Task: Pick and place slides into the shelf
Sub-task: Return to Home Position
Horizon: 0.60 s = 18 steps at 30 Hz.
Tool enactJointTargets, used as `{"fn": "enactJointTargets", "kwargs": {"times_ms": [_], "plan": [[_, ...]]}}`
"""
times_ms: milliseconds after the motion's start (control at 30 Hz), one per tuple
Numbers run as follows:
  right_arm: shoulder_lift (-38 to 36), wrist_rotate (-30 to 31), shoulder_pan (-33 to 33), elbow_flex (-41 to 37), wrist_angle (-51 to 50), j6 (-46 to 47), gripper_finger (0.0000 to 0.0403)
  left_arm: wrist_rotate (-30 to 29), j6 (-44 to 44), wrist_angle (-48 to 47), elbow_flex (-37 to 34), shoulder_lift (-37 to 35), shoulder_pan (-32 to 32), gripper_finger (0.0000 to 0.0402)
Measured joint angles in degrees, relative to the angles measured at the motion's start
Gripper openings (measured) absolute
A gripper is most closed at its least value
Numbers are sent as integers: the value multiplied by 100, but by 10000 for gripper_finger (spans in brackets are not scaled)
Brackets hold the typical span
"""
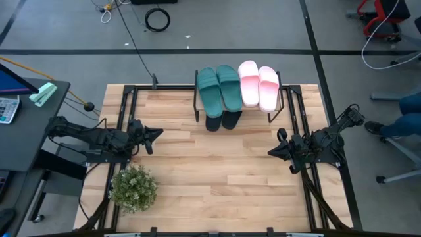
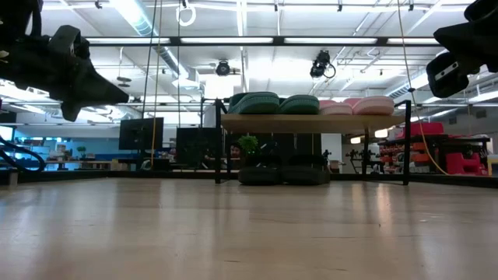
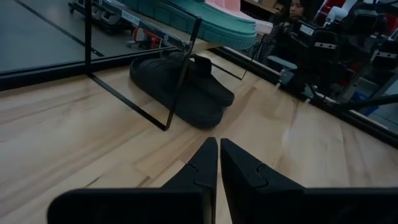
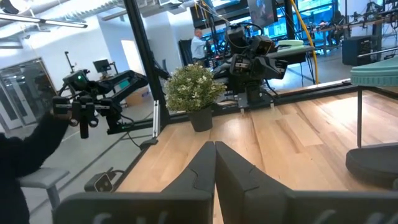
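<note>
A small potted plant [image 1: 133, 189] with a bushy green crown stood on the light wooden surface [image 1: 217, 164], near the corner at the lower left of the high view. On the grey floor [image 1: 263, 26] beyond the far edge lay a coiled black cable [image 1: 158, 19]. A dark side desk [image 1: 26, 145] stood to the left of the surface, carrying a calculator [image 1: 6, 108] and a pale green object [image 1: 43, 94]. At the right edge showed a seated person's leg [image 1: 404, 124] in blue, with a red metal frame [image 1: 380, 14] farther back. In the low view, dark monitors [image 2: 141, 132] and ceiling strip lights [image 2: 140, 15] showed in the room behind.
</note>
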Motion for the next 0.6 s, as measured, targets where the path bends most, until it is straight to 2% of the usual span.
{"fn": "enactJointTargets", "kwargs": {"times_ms": [267, 600], "plan": [[0, 0, 0, -2, -2, -2, 14, 2, 2, 105, -17, 0, 0, 36], [0, 0, 0, -2, -2, -2, 14, 2, 0, 124, -19, 0, 0, 24]]}}
